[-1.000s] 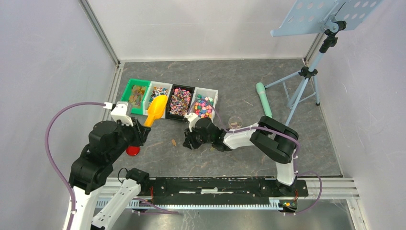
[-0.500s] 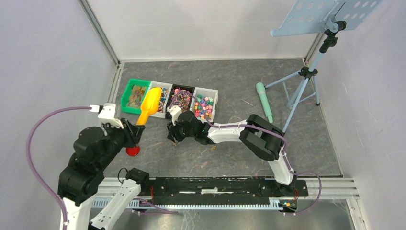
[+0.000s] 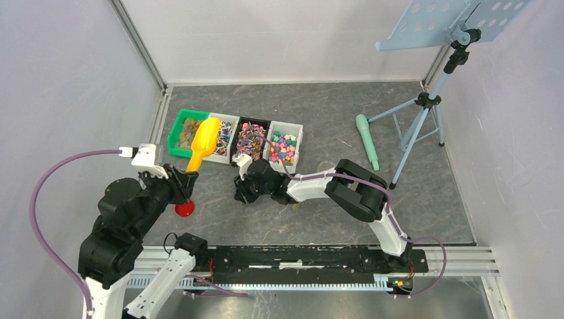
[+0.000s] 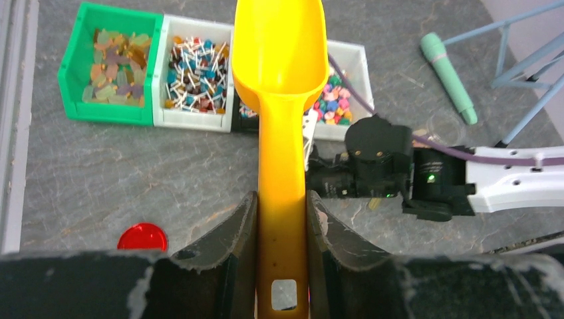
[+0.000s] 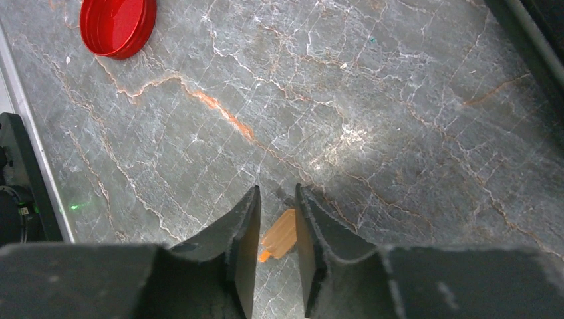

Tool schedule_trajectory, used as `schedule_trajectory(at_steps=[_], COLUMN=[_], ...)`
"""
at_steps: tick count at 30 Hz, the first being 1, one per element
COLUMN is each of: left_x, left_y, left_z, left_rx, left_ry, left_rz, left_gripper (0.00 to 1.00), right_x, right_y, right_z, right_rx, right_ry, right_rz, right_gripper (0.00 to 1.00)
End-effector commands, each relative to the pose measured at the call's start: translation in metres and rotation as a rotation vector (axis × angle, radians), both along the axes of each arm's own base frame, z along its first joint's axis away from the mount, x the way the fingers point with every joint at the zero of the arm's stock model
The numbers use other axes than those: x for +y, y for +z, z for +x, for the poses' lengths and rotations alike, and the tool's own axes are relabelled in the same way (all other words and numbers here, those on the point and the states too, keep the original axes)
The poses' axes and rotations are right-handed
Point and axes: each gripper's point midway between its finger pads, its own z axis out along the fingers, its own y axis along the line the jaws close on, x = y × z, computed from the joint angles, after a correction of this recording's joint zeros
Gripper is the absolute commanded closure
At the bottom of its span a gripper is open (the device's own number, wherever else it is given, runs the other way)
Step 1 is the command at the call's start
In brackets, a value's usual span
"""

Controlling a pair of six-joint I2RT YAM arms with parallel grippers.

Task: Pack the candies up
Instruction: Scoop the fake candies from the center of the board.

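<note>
Two grippers: the left gripper (image 4: 281, 199) clamps the scoop (image 4: 279, 66) by its handle, bowl ahead of its jaws over the bins (image 4: 193, 121) of candies (image 4: 193, 63). The right gripper (image 5: 277, 193) has part-open jaws around one orange candy (image 5: 279, 237) on the table (image 5: 399, 100), not yet gripping it.

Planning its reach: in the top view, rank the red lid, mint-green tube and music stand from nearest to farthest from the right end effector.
1. red lid, to its left, by the left arm.
2. mint-green tube, off to its right.
3. music stand, far right corner.
</note>
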Motion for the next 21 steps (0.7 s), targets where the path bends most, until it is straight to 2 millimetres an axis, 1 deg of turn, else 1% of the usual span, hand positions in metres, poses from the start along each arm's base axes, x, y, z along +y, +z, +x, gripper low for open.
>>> schedule_trajectory(at_steps=[1,3,4,6,8,13,14,15,16,19,21], left_x=[-0.005,-0.009,-0.01,-0.011,-0.011,-0.012,-0.012,-0.017,-0.019,-0.016,-0.014], left_y=[-0.018,-0.036,-0.041,-0.046,-0.049,-0.077,-0.084,-0.089,-0.095,-0.112,-0.12], left_z=[0.001,-0.002,-0.004,-0.008,-0.01,-0.016,-0.018,-0.021,-0.025,-0.037,-0.044], left_rx=[0.071,0.144,0.17,0.2,0.217,0.359,0.403,0.445,0.491,0.617,0.677], left_ry=[-0.014,-0.029,-0.032,-0.034,-0.026,-0.025,-0.025,-0.05,-0.056,-0.029,-0.011], left_rz=[0.002,0.003,0.001,-0.012,-0.019,0.008,0.017,0.012,0.012,0.024,0.029], left_gripper=[0.96,0.96,0.96,0.96,0.96,0.95,0.95,0.95,0.96,0.98,0.98], right_x=[-0.027,-0.038,-0.044,-0.061,-0.077,-0.115,-0.119,-0.121,-0.118,-0.102,-0.092], right_y=[-0.01,-0.013,-0.017,-0.027,-0.032,-0.029,-0.026,-0.023,-0.017,0.01,0.026], right_z=[-0.006,-0.006,-0.004,0.003,0.004,0.003,0.003,0.003,0.001,-0.002,0.001], right_rx=[-0.058,-0.096,-0.119,-0.158,-0.186,-0.219,-0.224,-0.224,-0.225,-0.226,-0.225], right_ry=[0.017,0.016,0.006,-0.045,-0.073,-0.15,-0.156,-0.157,-0.147,-0.121,-0.137], right_rz=[-0.077,-0.122,-0.16,-0.262,-0.321,-0.36,-0.359,-0.348,-0.321,-0.203,-0.147], right_gripper=[0.74,0.74,0.75,0.77,0.79,0.8,0.79,0.79,0.79,0.78,0.77])
